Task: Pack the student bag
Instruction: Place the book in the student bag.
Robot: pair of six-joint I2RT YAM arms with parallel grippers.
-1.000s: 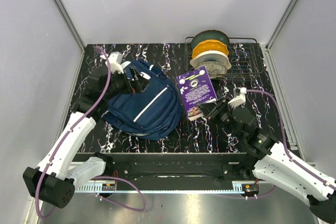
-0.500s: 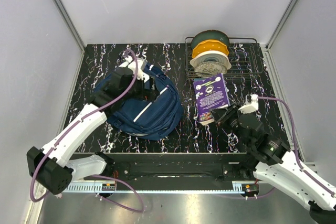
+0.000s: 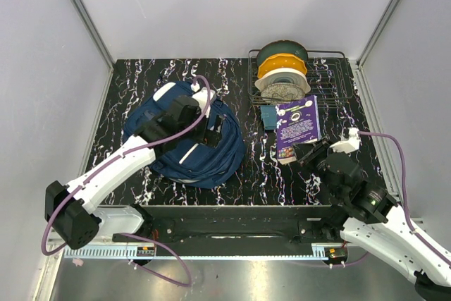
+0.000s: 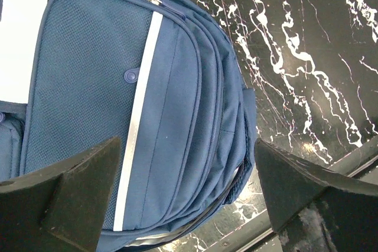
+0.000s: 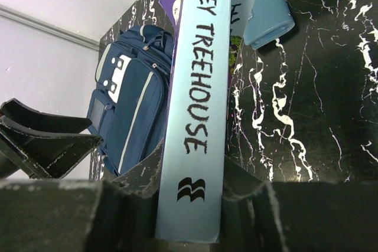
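Readable text first. In the right wrist view the pale blue spine of the book point(image 5: 198, 87) shows black hand-lettered capitals, "OREY TREEHOUSE"; the start of the title is cut off at the top edge. A small black wave-shaped publisher mark sits near the foot of the spine. I see no writing I can read on anything else.

The right gripper point(image 5: 189, 175) has its jaws partly closed, clamped on the foot of the book. The top view shows the purple cover facing up, above the table point(image 3: 127, 82).

The left gripper point(image 4: 183, 196) has its jaws spread fully wide and holds nothing. It hangs over the front panel of the student bag point(image 3: 190, 142), above the white stripe.

The bag lies flat, front up, on the left half of the black marbled table. A strip of bare table separates it from the book.

A teal flat item point(image 3: 268, 115) lies just beside the book, in front of the wire rack point(image 3: 331, 82) that holds the plates and bowls.

Compared with a second ago:
- The book has moved right, away from the bag's edge.
- The teal item is now uncovered.
- The left arm has swung from the bag's far-left corner to over its middle.
- The bag is in roughly the same place.
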